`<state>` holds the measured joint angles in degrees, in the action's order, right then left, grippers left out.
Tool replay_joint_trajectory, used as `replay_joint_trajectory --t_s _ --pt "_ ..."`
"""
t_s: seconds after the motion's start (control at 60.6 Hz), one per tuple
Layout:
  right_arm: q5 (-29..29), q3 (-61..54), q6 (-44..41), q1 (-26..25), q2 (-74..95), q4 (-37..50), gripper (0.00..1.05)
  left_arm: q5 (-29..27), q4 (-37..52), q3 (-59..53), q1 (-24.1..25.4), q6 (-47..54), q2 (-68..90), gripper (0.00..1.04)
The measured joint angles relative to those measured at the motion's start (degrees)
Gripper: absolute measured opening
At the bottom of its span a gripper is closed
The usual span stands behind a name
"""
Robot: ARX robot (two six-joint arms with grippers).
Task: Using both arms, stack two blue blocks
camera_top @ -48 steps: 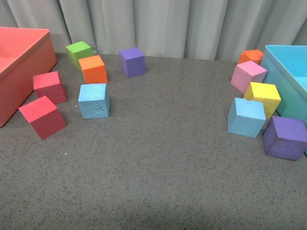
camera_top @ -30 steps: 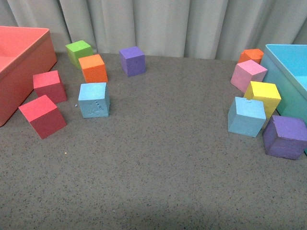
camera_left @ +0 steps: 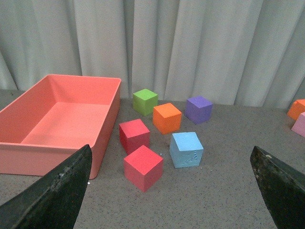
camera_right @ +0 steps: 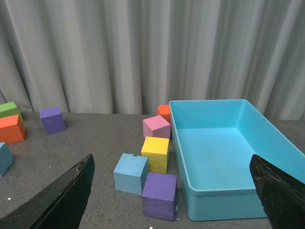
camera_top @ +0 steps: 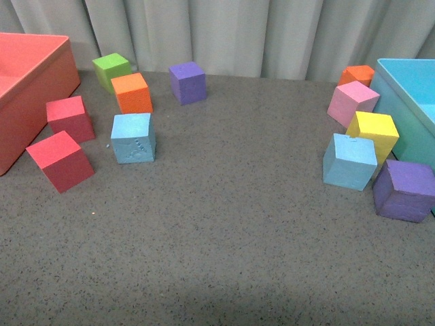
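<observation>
A sky-blue cube with embossed marks [camera_top: 133, 138] sits on the grey table at the left, also in the left wrist view [camera_left: 186, 149]. A plain sky-blue cube [camera_top: 349, 161] sits at the right between a yellow and a purple cube, also in the right wrist view [camera_right: 130, 173]. Neither arm shows in the front view. My left gripper [camera_left: 174, 191] is open and empty, its black fingers [camera_left: 57, 193] wide apart, well short of the marked cube. My right gripper [camera_right: 171, 195] is open and empty, back from the plain cube.
A salmon bin [camera_top: 27, 88] stands at the left, a turquoise bin [camera_top: 408, 102] at the right. Two red cubes [camera_top: 61, 160], orange [camera_top: 132, 93], green [camera_top: 112, 70] and purple [camera_top: 187, 83] cubes ring the left blue cube. Pink [camera_top: 352, 103], orange [camera_top: 357, 75], yellow [camera_top: 373, 134] and purple [camera_top: 404, 191] cubes crowd the right one.
The whole scene has shifted slightly upward in the front view, so the camera has tilted a little. No cube has moved on the table.
</observation>
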<state>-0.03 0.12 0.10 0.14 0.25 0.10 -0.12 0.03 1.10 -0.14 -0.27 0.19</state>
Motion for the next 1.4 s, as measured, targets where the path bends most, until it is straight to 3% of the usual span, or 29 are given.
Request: replay_joint_trajectory --t_s 0.281,0.38,0.429,0.594,0.693,0.958,1.403 --pt "0.0 0.0 0.0 0.0 0.0 0.0 0.95 0.0 0.0 0.0 0.0 0.0 0.0 0.98" --pt "15.1 1.0 -5.7 3.8 4.0 -0.5 0.95 0.0 0.0 0.0 0.0 0.0 0.0 0.98" --pt "18.1 1.9 -7.3 3.9 8.4 0.9 0.95 0.0 0.0 0.0 0.0 0.0 0.0 0.98" --pt "13.2 10.1 -3.6 4.8 39.4 17.8 0.95 0.0 0.0 0.0 0.0 0.0 0.0 0.98" --pt "11.2 17.6 0.5 5.7 57.2 21.8 0.95 0.0 0.0 0.0 0.0 0.0 0.0 0.98" --pt "7.3 40.2 8.2 7.8 90.3 11.8 0.95 0.0 0.0 0.0 0.0 0.0 0.0 0.98" --pt "6.6 65.0 13.2 8.8 115.0 -6.5 0.95 0.0 0.0 0.0 0.0 0.0 0.0 0.98"
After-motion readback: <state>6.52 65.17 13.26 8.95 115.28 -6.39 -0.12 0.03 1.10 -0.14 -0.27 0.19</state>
